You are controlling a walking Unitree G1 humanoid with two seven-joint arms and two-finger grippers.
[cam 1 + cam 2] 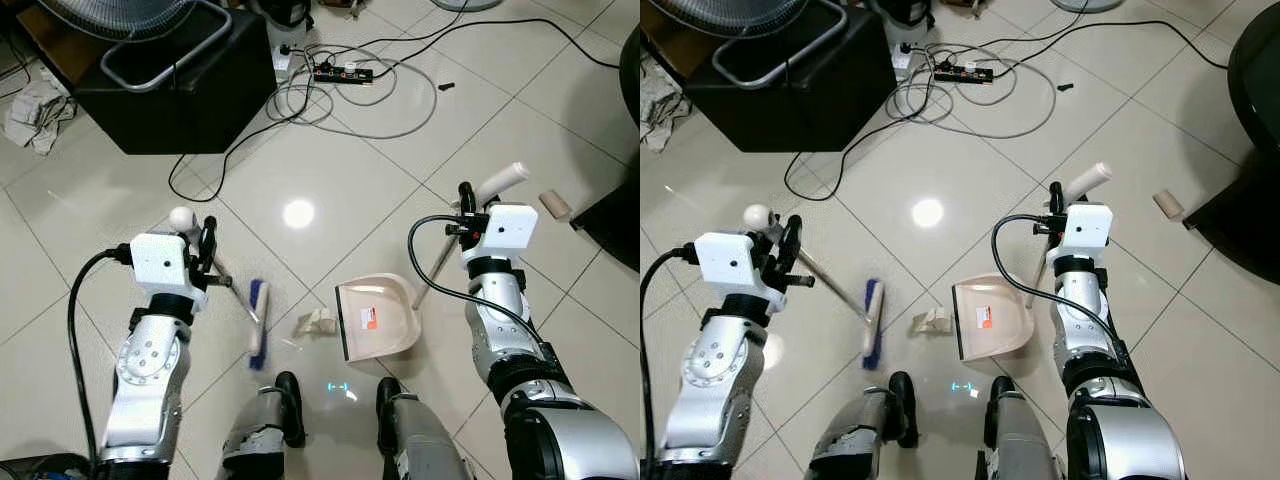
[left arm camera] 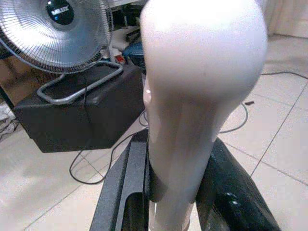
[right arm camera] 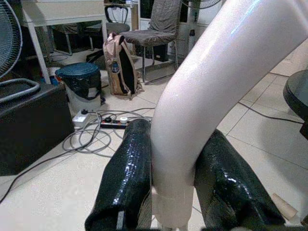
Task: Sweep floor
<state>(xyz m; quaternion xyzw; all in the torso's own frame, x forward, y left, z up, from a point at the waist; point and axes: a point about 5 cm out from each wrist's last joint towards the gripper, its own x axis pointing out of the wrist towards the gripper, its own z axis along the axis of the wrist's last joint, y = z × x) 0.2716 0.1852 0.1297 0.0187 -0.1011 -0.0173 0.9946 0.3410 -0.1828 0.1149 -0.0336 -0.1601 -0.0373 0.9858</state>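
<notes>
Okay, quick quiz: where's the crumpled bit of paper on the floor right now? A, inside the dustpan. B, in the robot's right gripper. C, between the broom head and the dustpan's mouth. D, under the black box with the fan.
C: the crumpled paper lies on the tiles just outside the dustpan, with the broom head on its other side.

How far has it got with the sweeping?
Tools are in hand: the left gripper is shut on the broom, the right gripper on the dustpan, which rests on the floor. The crumpled scrap lies at the pan's mouth, not yet inside. Another piece farther right is left.
</notes>
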